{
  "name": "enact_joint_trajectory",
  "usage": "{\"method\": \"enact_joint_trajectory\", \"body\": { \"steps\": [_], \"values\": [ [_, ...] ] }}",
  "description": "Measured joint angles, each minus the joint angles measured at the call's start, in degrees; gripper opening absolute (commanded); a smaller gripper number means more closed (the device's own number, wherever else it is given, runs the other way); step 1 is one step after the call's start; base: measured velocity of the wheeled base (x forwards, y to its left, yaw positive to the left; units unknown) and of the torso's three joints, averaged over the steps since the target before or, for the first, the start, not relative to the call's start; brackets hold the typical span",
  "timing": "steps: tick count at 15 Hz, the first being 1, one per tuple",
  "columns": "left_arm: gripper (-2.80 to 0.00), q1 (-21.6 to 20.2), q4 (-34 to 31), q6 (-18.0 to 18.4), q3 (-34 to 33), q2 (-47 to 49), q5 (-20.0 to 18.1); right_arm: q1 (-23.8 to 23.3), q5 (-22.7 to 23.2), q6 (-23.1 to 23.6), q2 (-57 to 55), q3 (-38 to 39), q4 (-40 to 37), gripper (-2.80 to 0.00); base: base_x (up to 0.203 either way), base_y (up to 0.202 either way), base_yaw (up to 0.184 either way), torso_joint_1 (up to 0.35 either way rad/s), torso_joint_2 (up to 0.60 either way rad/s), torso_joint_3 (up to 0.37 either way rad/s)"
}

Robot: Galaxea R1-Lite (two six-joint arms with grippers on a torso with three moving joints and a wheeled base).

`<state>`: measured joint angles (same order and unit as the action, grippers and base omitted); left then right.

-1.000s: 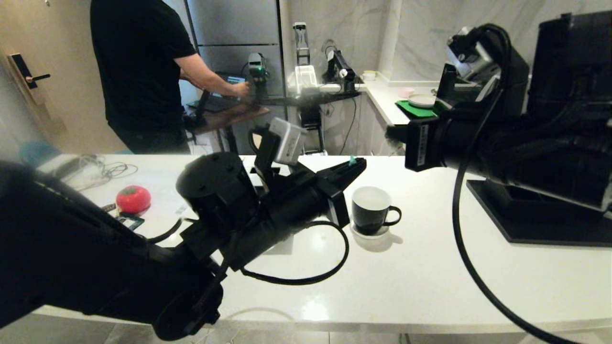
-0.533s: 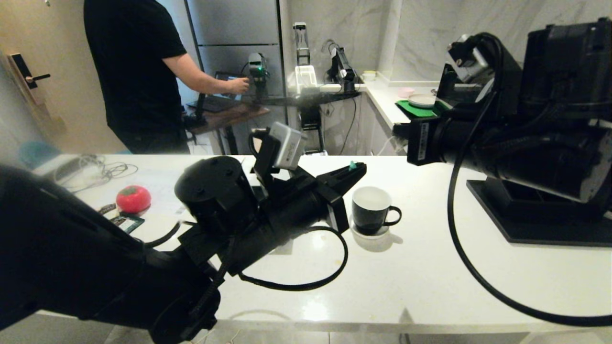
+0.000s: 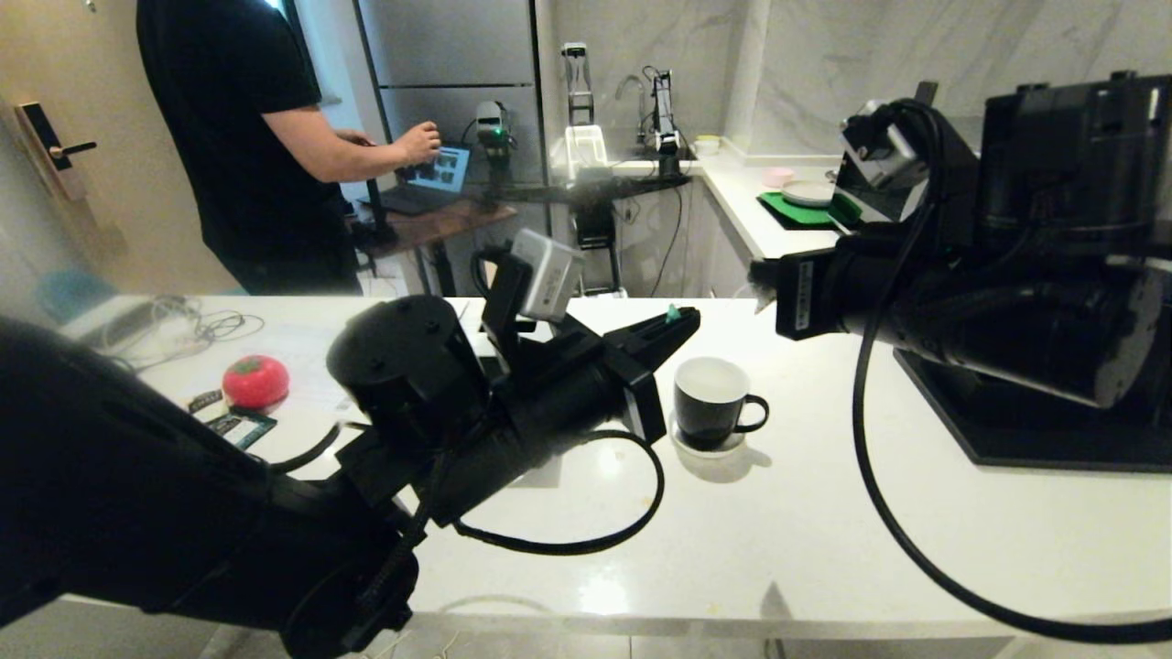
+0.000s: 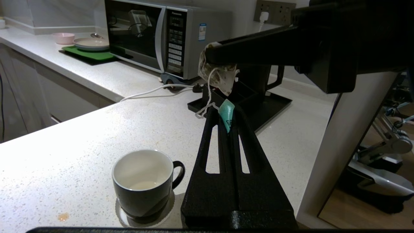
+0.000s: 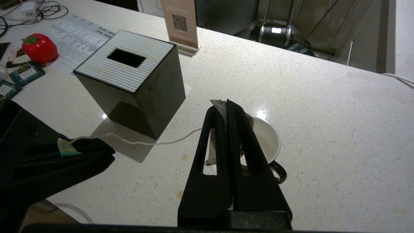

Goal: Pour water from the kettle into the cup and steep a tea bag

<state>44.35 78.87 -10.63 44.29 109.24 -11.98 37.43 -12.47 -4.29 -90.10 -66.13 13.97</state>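
Observation:
The cup [image 3: 710, 403], a black mug with a white inside, stands on a white coaster with a little pale liquid at its bottom. My right gripper [image 5: 226, 105] is shut on the top of the tea bag [image 4: 220, 76], a pale pouch hanging in the air above and beside the cup [image 5: 268, 139]. A white string runs from the pouch to its teal tag [image 4: 227, 115], which my left gripper [image 4: 226, 111] is shut on, just left of the cup. The kettle [image 4: 258, 77] is a black body with a handle on a black tray behind the tea bag, largely hidden.
A black box with a slotted top [image 5: 129, 84] stands left of the cup, with a red toy fruit [image 3: 255, 381] and teal sachets [image 5: 26, 72] beyond it. A microwave [image 4: 161, 38] sits on the side counter. A person [image 3: 247, 137] works at a laptop behind the counter.
My right arm has sunk slightly with the tea bag still held. The left arm has stayed put. The person's hand has moved to the left.

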Motion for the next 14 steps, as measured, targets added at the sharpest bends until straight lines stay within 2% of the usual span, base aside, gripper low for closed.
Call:
{"method": "enact_joint_trajectory", "body": {
  "steps": [6, 7, 14],
  "values": [
    [-2.8, -0.1, 0.0, 0.0, 0.1, -0.1, 0.1, 0.0, 0.0, 0.0, 0.2, 0.4, -0.8, -2.8, 0.0, 0.0, 0.0, 0.0, 0.0, 0.0],
    [-2.8, -0.1, 0.0, 0.0, 0.0, -0.1, 0.1, 0.0, 0.0, 0.0, 0.3, 0.4, -0.8, 0.0, 0.0, 0.0, 0.0, 0.0, 0.0, 0.0],
    [-2.8, -0.1, 0.0, 0.0, 0.0, -0.1, 0.1, 0.0, -0.3, 0.3, 0.9, 0.5, 0.0, 0.0, 0.0, 0.0, 0.0, 0.0, 0.0, 0.0]
  ]
}}
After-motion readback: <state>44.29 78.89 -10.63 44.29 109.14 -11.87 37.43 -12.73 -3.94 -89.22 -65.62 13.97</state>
